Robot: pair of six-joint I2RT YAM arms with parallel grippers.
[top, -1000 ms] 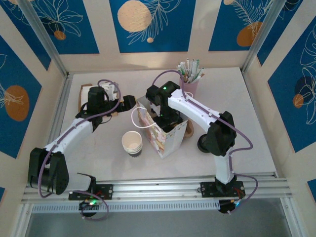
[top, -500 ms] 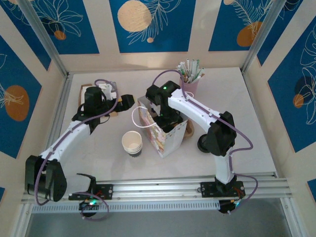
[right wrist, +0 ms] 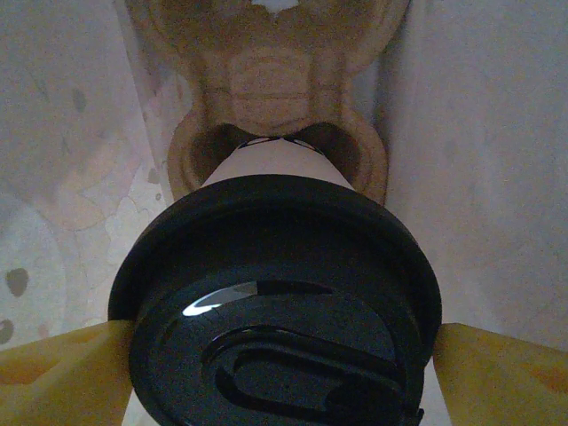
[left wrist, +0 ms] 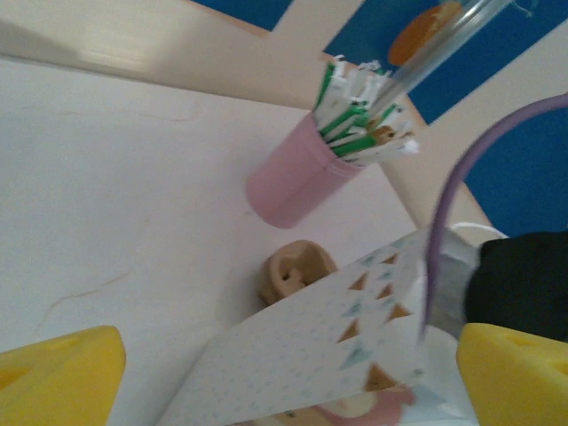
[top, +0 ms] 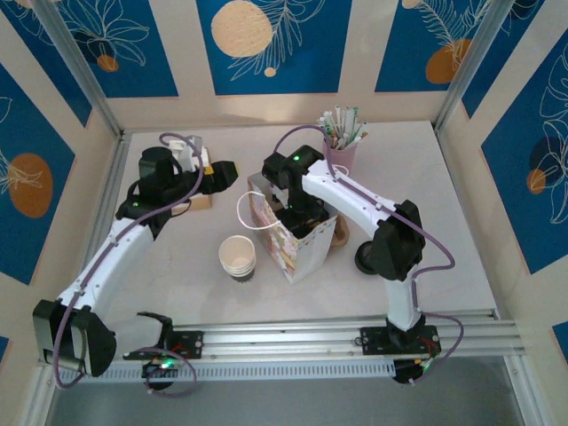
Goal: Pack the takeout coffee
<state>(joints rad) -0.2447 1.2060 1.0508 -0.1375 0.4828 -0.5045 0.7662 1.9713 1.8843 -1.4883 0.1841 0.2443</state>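
The takeout coffee [right wrist: 275, 302], a pale cup under a round black sip lid, stands in a brown pulp carrier [right wrist: 266, 80] inside the patterned paper bag [top: 297, 244]. My right gripper [right wrist: 284, 373] reaches down into the bag, its yellow fingers [right wrist: 62, 373] pressed against both sides of the lid. From above, the right gripper [top: 302, 217] is at the bag's mouth and hides the cup. My left gripper [top: 224, 173] hangs left of the bag, apart from it, open. In the left wrist view, the left gripper [left wrist: 293, 382] has nothing between its fingers and faces the bag's side [left wrist: 311, 355].
A stack of lidless paper cups [top: 238, 257] stands left of the bag. A loose black lid [top: 366, 259] lies to its right. A pink cup of straws [top: 342, 153] stands behind it, with a brown pulp piece [left wrist: 293, 271] nearby. A brown piece [top: 200, 202] lies under the left arm.
My left arm has drawn back to the left and towards the far side, away from the bag. The right arm and the bag have not moved.
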